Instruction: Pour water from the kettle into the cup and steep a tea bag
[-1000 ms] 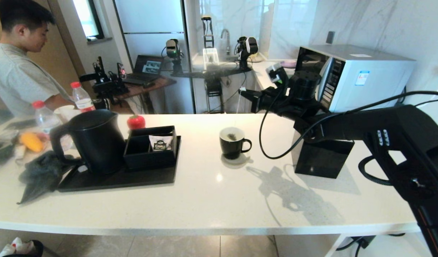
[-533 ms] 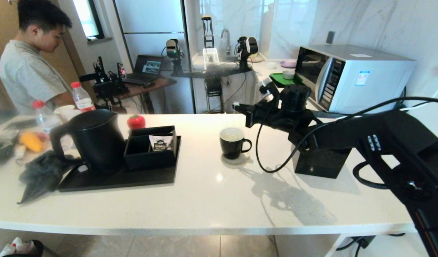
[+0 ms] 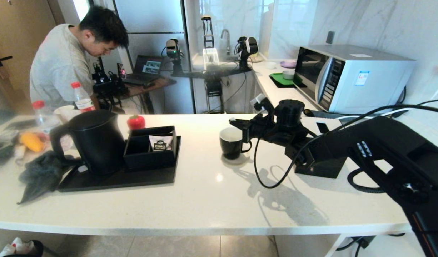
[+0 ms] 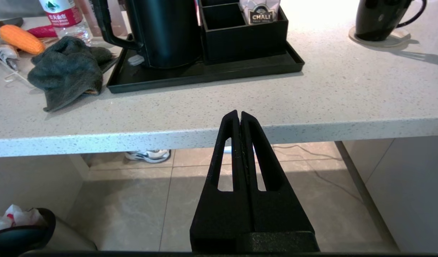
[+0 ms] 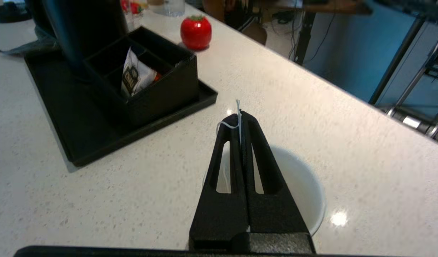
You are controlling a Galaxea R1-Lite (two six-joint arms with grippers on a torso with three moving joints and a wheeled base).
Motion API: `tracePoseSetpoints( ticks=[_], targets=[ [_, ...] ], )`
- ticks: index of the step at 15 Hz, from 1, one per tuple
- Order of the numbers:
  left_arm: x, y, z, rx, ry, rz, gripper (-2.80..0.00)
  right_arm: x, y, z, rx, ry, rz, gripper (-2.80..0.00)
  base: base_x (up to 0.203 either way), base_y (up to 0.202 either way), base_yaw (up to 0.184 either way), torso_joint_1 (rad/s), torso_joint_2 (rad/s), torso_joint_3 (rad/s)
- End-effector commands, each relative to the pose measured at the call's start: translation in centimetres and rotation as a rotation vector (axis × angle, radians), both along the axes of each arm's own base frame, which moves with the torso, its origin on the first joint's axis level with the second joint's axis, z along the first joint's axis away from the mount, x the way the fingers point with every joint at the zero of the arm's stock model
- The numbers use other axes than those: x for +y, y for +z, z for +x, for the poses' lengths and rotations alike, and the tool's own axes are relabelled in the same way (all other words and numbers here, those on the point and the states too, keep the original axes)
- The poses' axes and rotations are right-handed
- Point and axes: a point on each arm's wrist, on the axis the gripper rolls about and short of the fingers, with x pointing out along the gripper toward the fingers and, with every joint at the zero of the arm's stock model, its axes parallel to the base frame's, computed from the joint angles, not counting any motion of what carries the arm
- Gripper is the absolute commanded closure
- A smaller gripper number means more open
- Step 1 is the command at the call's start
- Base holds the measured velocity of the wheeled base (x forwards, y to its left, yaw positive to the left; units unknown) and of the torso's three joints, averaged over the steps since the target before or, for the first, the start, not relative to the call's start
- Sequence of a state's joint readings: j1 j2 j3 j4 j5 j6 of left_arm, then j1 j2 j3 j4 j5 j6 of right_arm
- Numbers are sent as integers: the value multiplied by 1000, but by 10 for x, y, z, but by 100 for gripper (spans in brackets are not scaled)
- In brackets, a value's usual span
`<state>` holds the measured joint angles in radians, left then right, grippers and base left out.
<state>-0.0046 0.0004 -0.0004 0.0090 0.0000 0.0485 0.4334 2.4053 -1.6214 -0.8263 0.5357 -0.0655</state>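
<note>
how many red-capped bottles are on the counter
2. One clear red-capped plastic bottle stands behind the black kettle; another is left of it. More may be hidden.

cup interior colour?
White inside the cup, black outside; the right wrist view shows it best.

I see the white speckled counter (image 3: 212, 200) carrying a black tray (image 3: 119, 180), the cup (image 3: 231, 143) on a coaster (image 4: 379, 38), a dark cloth (image 3: 40, 175) and 2 bottles (image 3: 81, 97).
</note>
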Motion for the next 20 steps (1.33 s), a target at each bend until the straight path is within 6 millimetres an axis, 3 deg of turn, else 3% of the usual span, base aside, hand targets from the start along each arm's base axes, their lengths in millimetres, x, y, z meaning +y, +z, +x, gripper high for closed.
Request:
tracePoseSetpoints(
  ticks=[1, 5, 8, 13, 20],
  targets=[
    [0, 0, 0, 0, 0, 1, 0, 1, 29, 1, -68, 4, 31, 0, 0, 0, 0, 0, 0, 0],
    [0, 0, 0, 0, 0, 1, 0, 1, 74, 4, -137, -1, 62, 0, 0, 0, 0, 0, 0, 0],
    [0, 0, 0, 0, 0, 1, 0, 0, 80, 4, -144, -3, 49, 0, 0, 0, 0, 0, 0, 0],
    [0, 0, 0, 0, 0, 1, 0, 2, 68, 6, -135, -4, 18, 0, 0, 0, 0, 0, 0, 0],
    [0, 0, 0, 0, 0, 1, 0, 9, 15, 10, -103, 9, -70, 0, 0, 0, 0, 0, 0, 0]
  ],
)
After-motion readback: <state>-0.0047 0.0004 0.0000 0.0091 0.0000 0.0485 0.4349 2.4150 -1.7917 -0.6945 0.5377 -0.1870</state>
